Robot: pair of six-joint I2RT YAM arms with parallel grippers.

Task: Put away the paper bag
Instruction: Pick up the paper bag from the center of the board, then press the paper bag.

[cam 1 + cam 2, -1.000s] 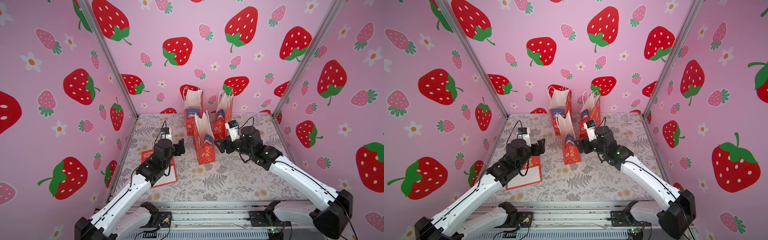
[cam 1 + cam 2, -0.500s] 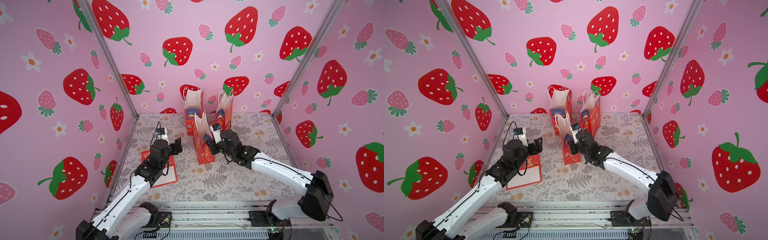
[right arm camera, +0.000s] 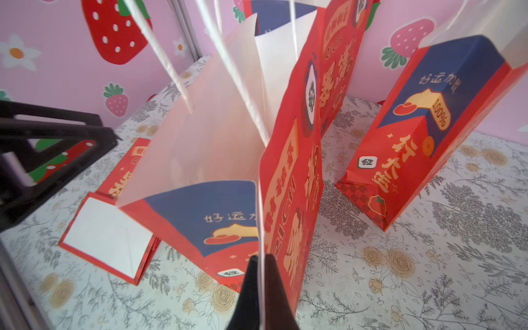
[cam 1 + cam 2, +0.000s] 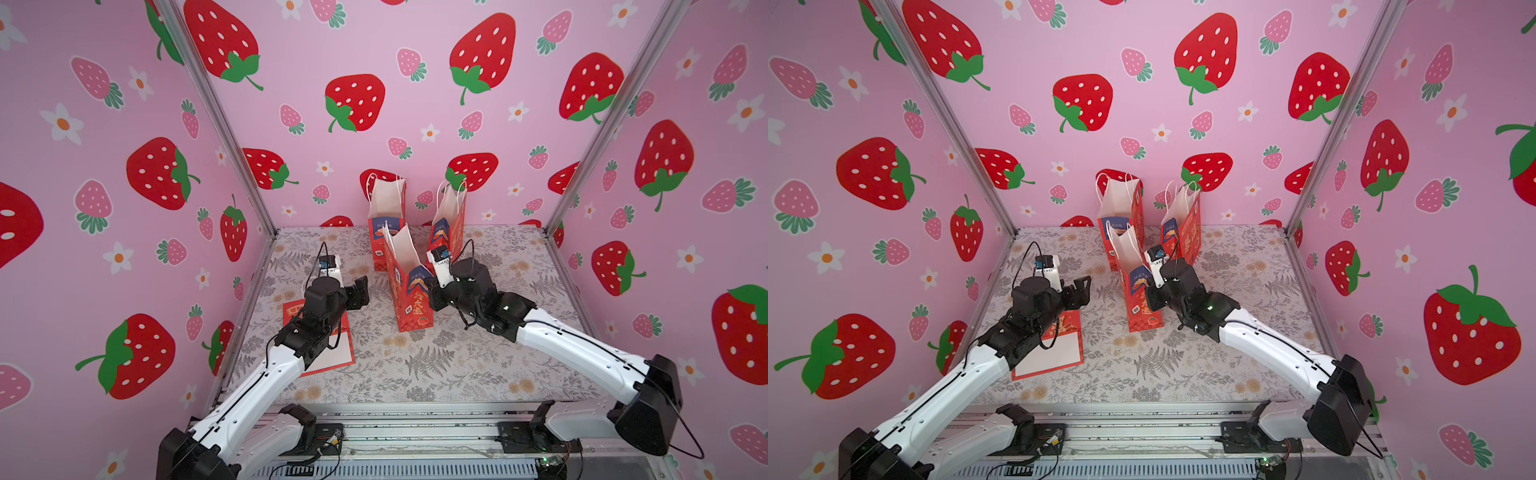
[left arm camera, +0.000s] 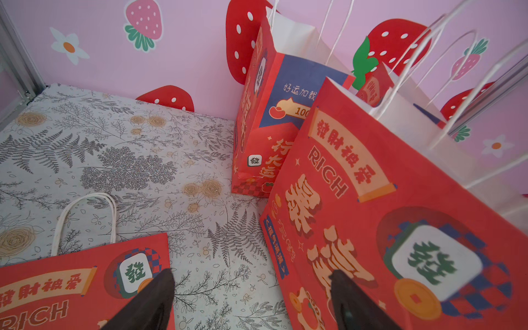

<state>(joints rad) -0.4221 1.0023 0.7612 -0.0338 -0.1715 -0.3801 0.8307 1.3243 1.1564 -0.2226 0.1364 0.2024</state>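
Observation:
The nearest red paper bag stands open mid-table, white inside, with white cord handles. My right gripper is at its right side, shut on the thin edge of the bag's wall; the right wrist view shows the paper edge pinched between the closed fingers of the right gripper, with the bag rising beyond. My left gripper stands open left of that bag, holding nothing, one finger over the bag's red face and one over a flat folded bag.
The flat folded red bag lies under my left arm near the left wall. Two more upright red bags stand by the back wall. Pink strawberry walls close off three sides.
My right gripper has moved left up to the nearest bag and shut on its edge. The left arm has hardly moved and stays open.

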